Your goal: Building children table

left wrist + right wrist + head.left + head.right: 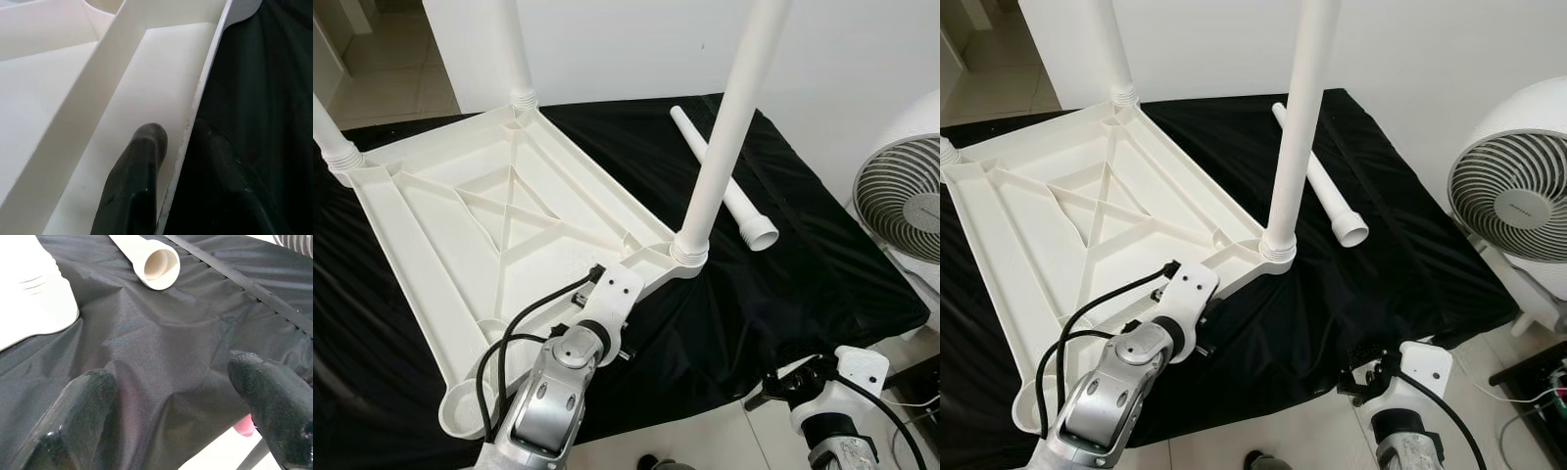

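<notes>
Tabletop (pixel 460 225) rim — inside left pincer (pixel 178 147)

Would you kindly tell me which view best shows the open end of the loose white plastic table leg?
The right wrist view: the loose white plastic table leg faces the camera, showing its hollow bore. Both eye views show its whole length lying on the black cloth.

My left gripper (pixel 178 147) pinches at 6 o'clock; right gripper (pixel 171 406) low at 5 o'clock, fingers spread.
</notes>
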